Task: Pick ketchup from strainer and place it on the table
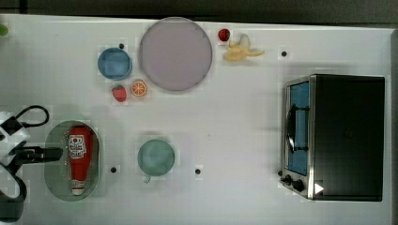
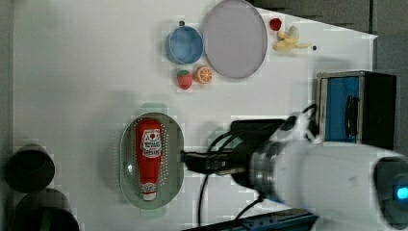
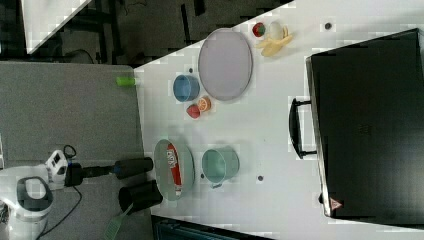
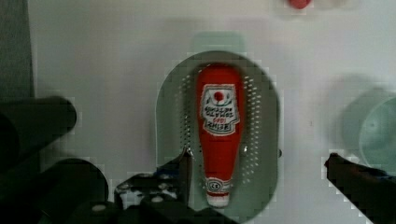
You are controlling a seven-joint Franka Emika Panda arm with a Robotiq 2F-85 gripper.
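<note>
Ketchup (image 1: 79,158) lies flat along the middle of the strainer (image 1: 52,178), label up, cap end pointing toward the top view's bottom, so you have nothing lifted yet: the pick and the placement are both ahead of you. Your gripper (image 4: 257,170) hangs over the strainer with its jaws spread wide and nothing between them; in the wrist view 1 finger (image 4: 183,173) sits beside the bottle's lower body and the other stands far off to the other side, neither touching it. The strainer's raised rim surrounds the bottle, so I judge you need to come straight down and lift clear of that wall before travelling. For the drop, the surface (image 1: 234,122) offers broad bare room between the strainer and the toaster oven (image 1: 334,137), past the teal mug (image 1: 156,158). Keep away from the mug just beside the strainer, and mind that the strainer sits close to the surface's edge at the top view's left.
</note>
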